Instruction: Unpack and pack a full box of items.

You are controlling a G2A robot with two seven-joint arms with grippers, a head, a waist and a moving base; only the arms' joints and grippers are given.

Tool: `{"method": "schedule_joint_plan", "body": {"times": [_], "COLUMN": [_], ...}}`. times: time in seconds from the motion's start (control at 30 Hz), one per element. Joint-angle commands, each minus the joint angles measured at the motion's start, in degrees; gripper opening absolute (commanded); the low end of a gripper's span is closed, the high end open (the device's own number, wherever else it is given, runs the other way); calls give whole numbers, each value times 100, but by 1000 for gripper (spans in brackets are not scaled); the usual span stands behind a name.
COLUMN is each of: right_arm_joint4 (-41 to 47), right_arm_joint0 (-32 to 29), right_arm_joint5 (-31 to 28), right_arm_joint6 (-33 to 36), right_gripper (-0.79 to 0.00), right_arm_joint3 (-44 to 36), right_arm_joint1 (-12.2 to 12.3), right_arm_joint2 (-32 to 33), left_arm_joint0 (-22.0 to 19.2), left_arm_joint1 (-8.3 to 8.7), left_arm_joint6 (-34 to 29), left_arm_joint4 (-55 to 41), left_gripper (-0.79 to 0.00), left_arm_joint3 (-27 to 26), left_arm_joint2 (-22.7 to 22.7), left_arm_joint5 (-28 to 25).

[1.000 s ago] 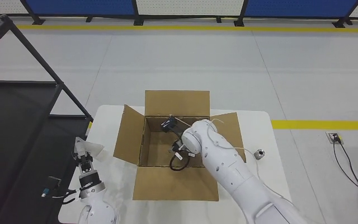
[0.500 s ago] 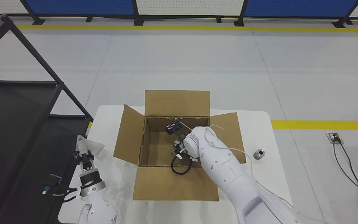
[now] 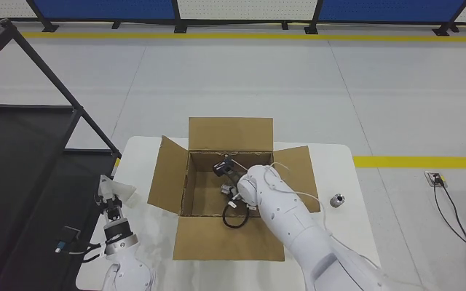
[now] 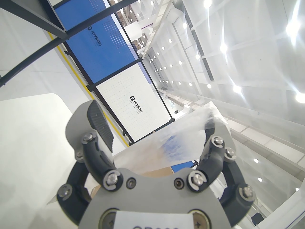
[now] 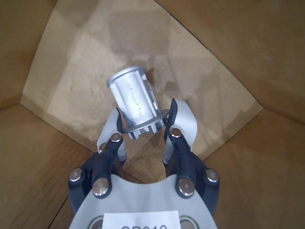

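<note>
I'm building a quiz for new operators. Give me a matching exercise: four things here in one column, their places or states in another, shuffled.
1. metal cylinder
2. plastic bag
3. small metal part
4. cardboard box

a. on the table, apart from the box
b. flaps open
c. inside the box, in the right gripper
d. at the left gripper

Pairs: 1-c, 2-d, 3-a, 4-b

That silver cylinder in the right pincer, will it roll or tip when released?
The metal cylinder looks cast: probably rigid and heavy for its size. Its round body might roll on the box floor, though the flange may check that. Gripped at the flanged end by the right pincer, it could tip.
</note>
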Motion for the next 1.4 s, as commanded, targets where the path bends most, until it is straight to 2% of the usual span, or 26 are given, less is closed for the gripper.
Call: {"method": "schedule_joint_plan", "body": {"times": [0.0, 0.27, 0.4, 0.47, 0.53, 0.6, 0.73, 0.83, 0.97, 1.13, 1.23, 1.37], "right_arm_joint4": [94, 338, 285, 257, 170, -46, -454, -630, -900, -1263, -1390, -1340], "right_arm_joint0": [75, 280, 182, -12, -398, -1057, -3104, -4168, -4902, -5723, -6228, -6772], "right_arm_joint5": [-247, -1124, -1272, -1335, -1278, -1127, -936, -857, -552, 163, 525, 886], "right_arm_joint6": [-8, -13, 27, 98, 271, 633, 1736, 1989, 1758, 1233, 1096, 1129], "right_gripper": [-785, -785, -785, -785, -785, -785, -785, -785, -785, -785, -785, -785], "right_arm_joint3": [-37, -537, -1164, -1754, -2674, -4092, -7812, -9511, -10597, -11439, -11715, -11679], "right_arm_joint1": [15, 206, 438, 610, 831, 1098, 1547, 1693, 1786, 1858, 1892, 1930], "right_arm_joint2": [53, 303, 509, 702, 997, 1432, 2486, 2971, 3461, 4242, 4718, 5370], "left_arm_joint0": [-13, -140, -216, -254, -300, -350, -430, -492, -581, -684, -729, -786], "left_arm_joint1": [0, -4, -6, -6, -7, -7, -9, -9, -11, -16, -17, -18], "left_arm_joint6": [-8, -97, -149, -179, -214, -254, -318, -381, -464, -517, -543, -562], "left_arm_joint4": [17, 53, 68, 73, 84, 103, 139, 166, 204, 251, 257, 278], "left_gripper": [0, 0, 0, 0, 0, 0, 0, 0, 0, 0, 0, 0], "left_arm_joint3": [3, 60, 104, 126, 154, 180, 204, 230, 267, 332, 364, 400], "left_arm_joint2": [1, 57, 89, 106, 128, 156, 206, 243, 315, 394, 423, 450], "left_arm_joint5": [15, 47, 50, 46, 46, 49, 50, 61, 64, 63, 79, 97]}}
